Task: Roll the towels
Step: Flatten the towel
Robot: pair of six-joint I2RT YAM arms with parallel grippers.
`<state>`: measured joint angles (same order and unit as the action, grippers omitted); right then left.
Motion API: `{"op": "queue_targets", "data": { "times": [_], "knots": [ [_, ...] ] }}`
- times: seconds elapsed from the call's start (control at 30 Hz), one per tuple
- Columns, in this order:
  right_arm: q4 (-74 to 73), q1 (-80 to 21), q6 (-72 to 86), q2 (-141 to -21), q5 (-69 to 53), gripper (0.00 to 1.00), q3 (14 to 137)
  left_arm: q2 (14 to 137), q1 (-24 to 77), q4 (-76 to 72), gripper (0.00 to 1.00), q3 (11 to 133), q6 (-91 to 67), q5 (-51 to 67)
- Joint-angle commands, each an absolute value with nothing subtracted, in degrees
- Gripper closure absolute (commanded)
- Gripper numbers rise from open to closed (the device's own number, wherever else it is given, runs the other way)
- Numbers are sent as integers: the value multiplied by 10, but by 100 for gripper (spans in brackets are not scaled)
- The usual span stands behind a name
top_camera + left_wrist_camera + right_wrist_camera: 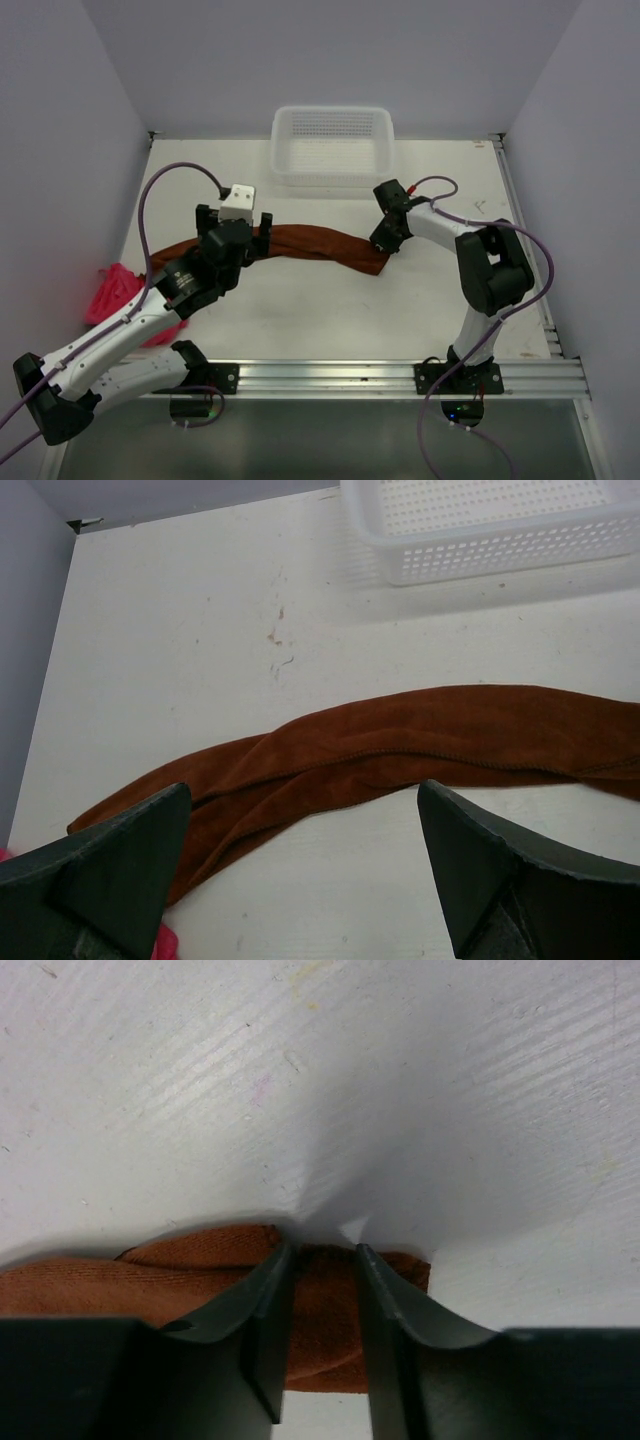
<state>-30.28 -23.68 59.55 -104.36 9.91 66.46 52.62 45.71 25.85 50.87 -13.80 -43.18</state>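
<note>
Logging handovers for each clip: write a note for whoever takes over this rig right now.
Left pincer: wide open above the brown towel, holding nothing.
Right pincer: closing on that towel's right end.
Brown towel: a long bunched strip across the table, before the basket.
Pink towel: crumpled at the left edge.
Done: nothing rolled. Left: roll both.

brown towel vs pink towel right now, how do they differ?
The rust-brown towel lies stretched in a long twisted band across mid-table; the pink towel sits bunched at the left edge. The right gripper straddles the brown one's right end; no gripper is on the pink one. Shared: neither is rolled yet.
</note>
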Motion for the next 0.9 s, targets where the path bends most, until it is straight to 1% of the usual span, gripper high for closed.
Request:
{"op": "queue_targets", "data": {
  "times": [0.0, 0.03, 0.07, 0.1, 0.17, 0.23, 0.4, 0.57, 0.67, 0.77, 0.87],
  "knots": [
    [-311, -240, 599, -1043, 105, 71, 658, 513, 456, 246, 0, 508, -127, -431],
    [-310, -240, 599, -1041, 105, 73, 659, 512, 456, 245, 0, 506, -127, -431],
    [-309, -240, 599, -1039, 105, 77, 658, 513, 455, 245, 0, 506, -127, -430],
    [-309, -240, 599, -1035, 104, 83, 657, 512, 455, 244, 0, 506, -127, -430],
    [-315, -241, 598, -1031, 105, 89, 660, 513, 455, 244, 1, 506, -127, -429],
    [-323, -240, 596, -1020, 105, 100, 665, 513, 455, 244, 0, 506, -126, -428],
    [-365, -237, 580, -977, 128, 100, 687, 516, 456, 244, 0, 506, -126, -430],
    [-397, -220, 558, -897, 144, 100, 715, 518, 455, 244, 0, 505, -126, -436],
    [-410, -193, 541, -846, 137, 100, 739, 519, 456, 245, 0, 505, -126, -443],
    [-427, -143, 527, -802, 130, 100, 757, 519, 456, 245, 0, 505, -127, -452],
    [-449, -113, 506, -772, 147, 100, 769, 519, 455, 245, 0, 506, -130, -453]
  ]
}}
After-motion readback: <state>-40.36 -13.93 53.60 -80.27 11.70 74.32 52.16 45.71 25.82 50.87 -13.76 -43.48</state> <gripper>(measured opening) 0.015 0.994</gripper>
